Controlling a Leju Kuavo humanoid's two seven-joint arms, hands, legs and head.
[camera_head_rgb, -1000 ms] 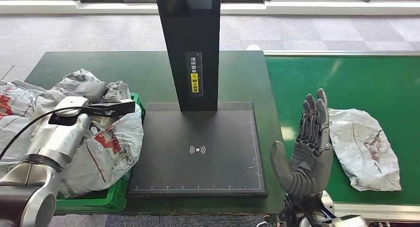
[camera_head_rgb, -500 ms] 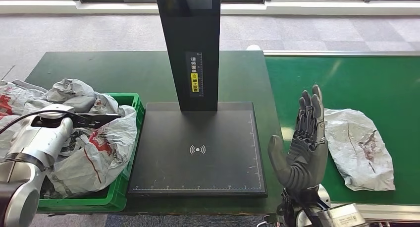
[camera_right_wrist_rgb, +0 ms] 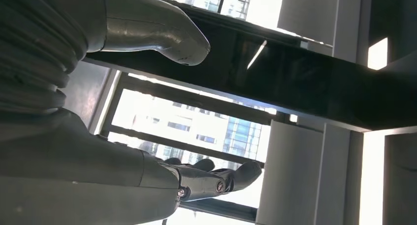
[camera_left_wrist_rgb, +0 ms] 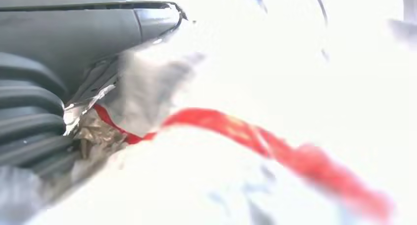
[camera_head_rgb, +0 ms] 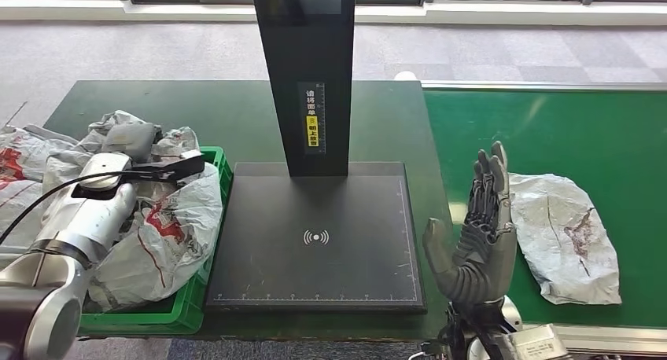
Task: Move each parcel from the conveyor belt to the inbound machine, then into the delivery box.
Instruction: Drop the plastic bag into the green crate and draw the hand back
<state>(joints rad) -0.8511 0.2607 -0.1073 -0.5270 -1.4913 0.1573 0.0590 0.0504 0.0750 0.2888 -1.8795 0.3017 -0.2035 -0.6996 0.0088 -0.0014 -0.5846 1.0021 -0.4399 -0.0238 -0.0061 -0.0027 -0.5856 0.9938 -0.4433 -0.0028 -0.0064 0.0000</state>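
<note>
Right hand [camera_head_rgb: 480,238]: raised upright at the near edge of the scene, fingers straight and spread, thumb [camera_head_rgb: 435,246] held apart, nothing in it; in the right wrist view thumb [camera_right_wrist_rgb: 152,26] and fingers [camera_right_wrist_rgb: 216,178] stand apart against bright windows.
Parcel on belt [camera_head_rgb: 565,236]: crumpled grey bag with dark red marks, lying flat on the green conveyor belt [camera_head_rgb: 566,132], just beside the right hand on its outer side, not touching it.
Inbound machine [camera_head_rgb: 315,238]: flat black plate with a white signal mark, just beside the right hand on its thumb side; black upright column [camera_head_rgb: 309,69] with a yellow label at the plate's far edge.
Left hand [camera_head_rgb: 130,144]: stretched over the heap of bags, far from the right hand across the machine; cannot tell whether spread or closed, fingers hidden among the plastic; left wrist view blurred, showing white plastic with a red stripe [camera_left_wrist_rgb: 275,146] close to the hand [camera_left_wrist_rgb: 74,43].
Delivery box [camera_head_rgb: 189,297]: green crate, below the left arm, just beside the machine's plate.
Bags in box [camera_head_rgb: 169,234]: grey-white with red print, crumpled, heaped above the rim.
</note>
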